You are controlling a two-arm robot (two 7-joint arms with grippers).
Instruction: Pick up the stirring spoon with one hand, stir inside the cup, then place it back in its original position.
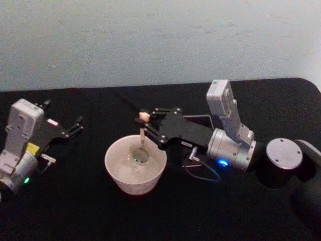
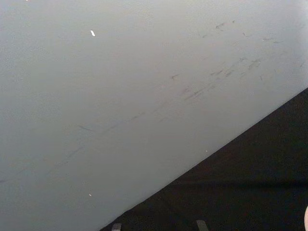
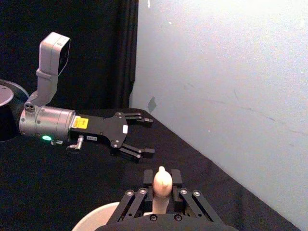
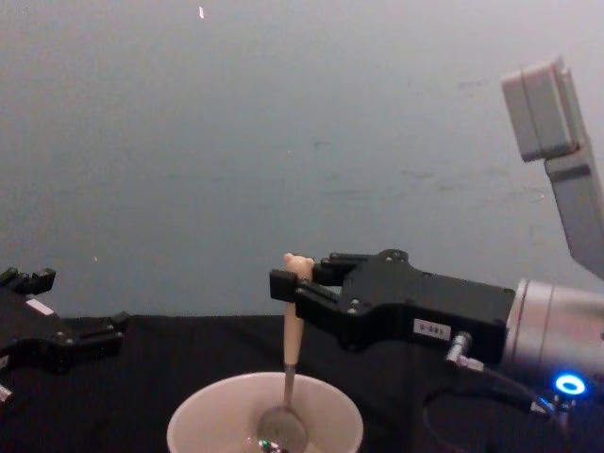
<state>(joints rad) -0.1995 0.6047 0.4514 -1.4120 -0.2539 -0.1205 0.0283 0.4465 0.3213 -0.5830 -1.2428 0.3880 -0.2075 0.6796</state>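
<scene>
The cream cup (image 1: 116, 168) stands on the black table at centre front. The stirring spoon (image 4: 292, 342) hangs upright in it, its metal bowl (image 4: 279, 429) low inside the cup and its bear head (image 1: 144, 116) on top. My right gripper (image 1: 143, 126) reaches in from the right and is shut on the peach handle just under the bear head (image 3: 161, 179). My left gripper (image 1: 75, 126) rests at the far left with its fingers open and nothing between them, also seen as the far gripper (image 3: 147, 136) in the right wrist view. The original position is hidden.
A pale wall rises behind the black table (image 1: 75, 211). A dark round arm joint (image 1: 283, 153) sits at the right, beside the right arm's silver wrist (image 1: 230, 148). Open tabletop lies between the cup and the left gripper.
</scene>
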